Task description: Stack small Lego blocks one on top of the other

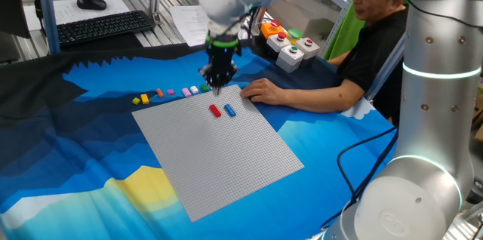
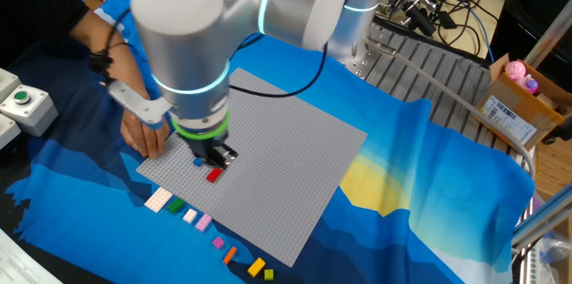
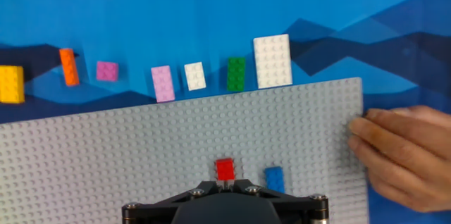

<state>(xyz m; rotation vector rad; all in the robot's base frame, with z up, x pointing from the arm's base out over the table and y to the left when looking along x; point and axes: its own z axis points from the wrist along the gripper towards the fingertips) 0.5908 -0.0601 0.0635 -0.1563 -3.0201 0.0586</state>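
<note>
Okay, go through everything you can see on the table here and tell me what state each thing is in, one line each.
gripper: shut, holding nothing, pointing down above the baseplate.
red brick: sitting on the grey baseplate, nothing stacked on it.
blue brick: on the baseplate beside the red one, apart from it.
row of loose bricks: lying on the cloth along the baseplate's edge, unstacked.
person's hand: resting on the baseplate's corner.

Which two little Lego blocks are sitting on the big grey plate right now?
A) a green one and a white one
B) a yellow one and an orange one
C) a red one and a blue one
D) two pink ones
C: only the red block and the blue block sit on the grey plate; the other colours lie in a row on the blue cloth beside its edge.
</note>
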